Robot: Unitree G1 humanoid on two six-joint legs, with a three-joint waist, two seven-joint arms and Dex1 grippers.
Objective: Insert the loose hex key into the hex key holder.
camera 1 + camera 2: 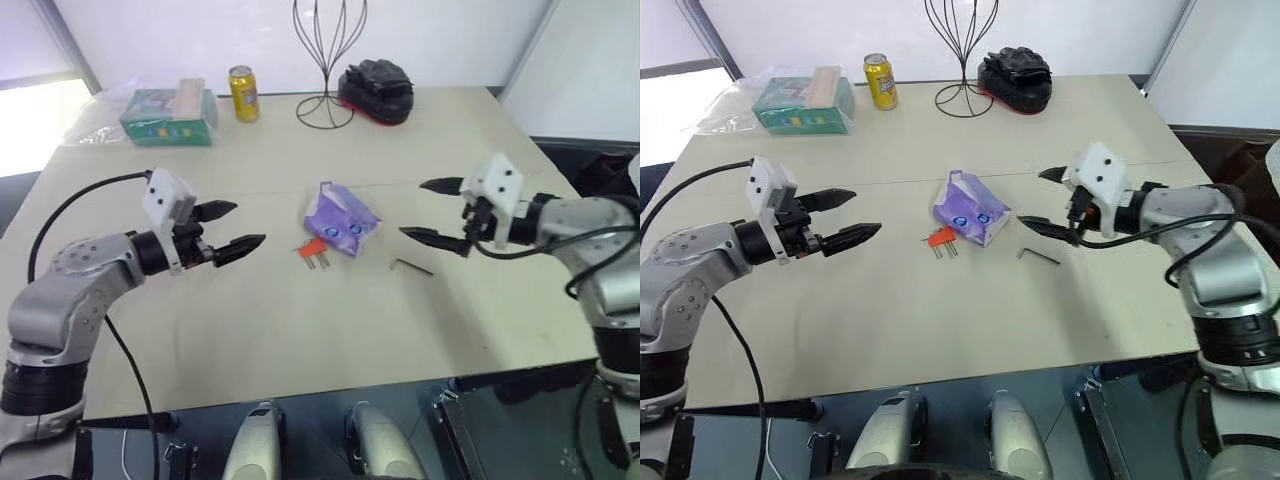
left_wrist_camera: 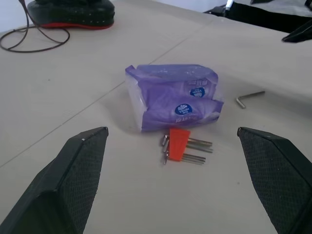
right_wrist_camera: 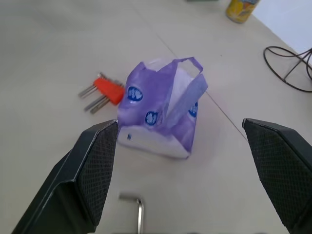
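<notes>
Left eye view: loose hex key [image 1: 411,265] lies centre-right on tabletop [image 1: 300,330], holder [image 1: 314,250] centre. Right pincer [image 1: 437,212] and left pincer [image 1: 232,227] both spread, empty. Right should descend squarely, pinching the long shaft.

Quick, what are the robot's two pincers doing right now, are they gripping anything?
Left pincer: open, holding nothing, above the table.
Right pincer: open, holding nothing, above the table.

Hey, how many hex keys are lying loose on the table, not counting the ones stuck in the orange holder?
1. The loose hex key lies on the table below the right pincer, right of the purple packet. Another could be hidden behind the packet.
</notes>
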